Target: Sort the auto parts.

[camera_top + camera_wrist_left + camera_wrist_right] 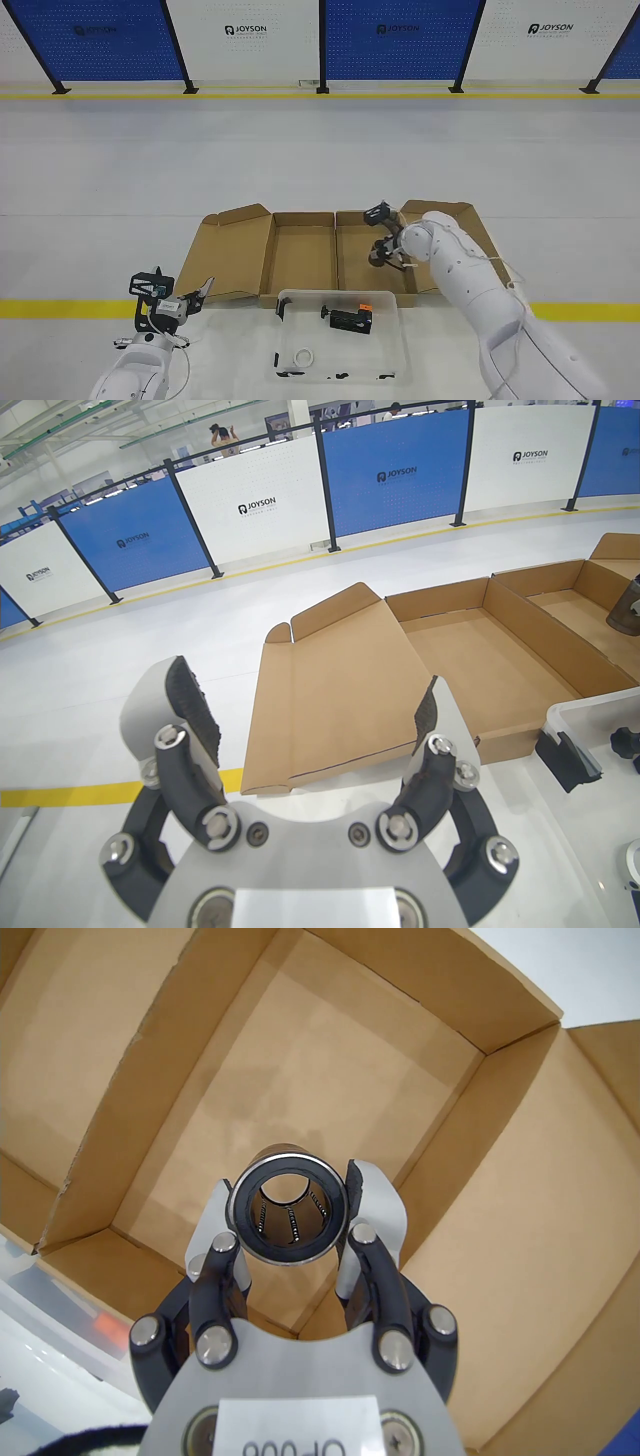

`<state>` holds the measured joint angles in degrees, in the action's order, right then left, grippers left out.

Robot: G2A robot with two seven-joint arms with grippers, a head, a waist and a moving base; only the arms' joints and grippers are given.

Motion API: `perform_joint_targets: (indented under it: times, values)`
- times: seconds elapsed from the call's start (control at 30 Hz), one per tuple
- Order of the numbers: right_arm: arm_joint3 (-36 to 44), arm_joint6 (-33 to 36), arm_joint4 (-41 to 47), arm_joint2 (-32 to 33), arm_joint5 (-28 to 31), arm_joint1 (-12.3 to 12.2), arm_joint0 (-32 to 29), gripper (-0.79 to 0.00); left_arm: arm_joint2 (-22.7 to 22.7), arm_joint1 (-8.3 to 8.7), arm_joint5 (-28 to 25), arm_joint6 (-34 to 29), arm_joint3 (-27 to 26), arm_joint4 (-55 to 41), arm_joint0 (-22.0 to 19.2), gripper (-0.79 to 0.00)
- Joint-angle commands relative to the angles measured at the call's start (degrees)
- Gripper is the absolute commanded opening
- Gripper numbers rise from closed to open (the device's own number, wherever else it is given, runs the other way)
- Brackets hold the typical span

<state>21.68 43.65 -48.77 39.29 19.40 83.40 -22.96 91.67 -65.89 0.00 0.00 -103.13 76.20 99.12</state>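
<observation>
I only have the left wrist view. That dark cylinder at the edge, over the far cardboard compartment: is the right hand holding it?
Observer: Yes. The right hand is shut on a hollow bearing sleeve with rows of small balls inside.
Operator: What's beneath it?
Observer: The bare cardboard floor of that box compartment.
Operator: What's in the clear bin?
Observer: The top view shows a black block with an orange label and a white ring, among smaller dark pieces.

White arms (pixel 470 290); silver, black-linked, screw-studded left gripper (pixel 304 675).
</observation>
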Motion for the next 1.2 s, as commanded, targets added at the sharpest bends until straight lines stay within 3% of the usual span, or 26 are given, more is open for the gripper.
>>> perform_joint_targets:
  times: [0.0, 0.03, 0.07, 0.37, 0.57, 0.67, 0.77, 0.97, 1.17]
  values:
    - [-0.7, -0.2, -0.1, -0.3, -0.1, 0.5, 0.2, -0.416, 0.0, 0.00, 0.0, 0.0, 0.0, 0.0, 0.0, 0.000]
    - [-1.1, -0.3, -0.1, -0.3, 0.0, 0.7, 0.4, -0.336, 0.0, 0.00, 0.0, 0.0, 0.0, 0.0, 0.0, 0.000]
    - [-1.4, -0.7, 0.0, -0.4, 0.1, 0.9, 0.5, 0.000, 0.0, 0.00, 0.0, 0.0, 0.0, 0.0, 0.0, 0.000]
    - [-1.1, -5.7, -1.7, -0.3, 3.9, 0.9, 1.1, 0.000, 0.0, 0.00, 0.0, 0.0, 0.0, 0.0, 0.0, 0.000]
    - [6.4, -20.6, -5.9, 1.8, 19.8, -3.1, -1.9, 0.000, 0.0, 0.00, 0.0, 0.0, 0.0, 0.0, 0.0, 0.000]
    - [16.3, -26.8, -12.0, 3.8, 24.2, -6.7, -7.0, 0.000, 0.0, 0.00, 0.0, 0.0, 0.0, 0.0, 0.0, 0.000]
    - [31.5, -28.2, -17.9, 8.1, 26.1, -11.0, -15.4, 0.000, 0.0, 0.00, 0.0, 0.0, 0.0, 0.0, 0.0, 0.000]
    - [62.8, -19.3, -24.0, 20.7, 30.5, -18.2, -36.1, 0.000, 0.0, 0.00, 0.0, 0.0, 0.0, 0.0, 0.0, 0.000]
    - [76.7, -14.8, -25.5, 28.1, 32.6, -21.0, -48.1, 0.000, 0.0, 0.00, 0.0, 0.0, 0.0, 0.0, 0.0, 0.000]
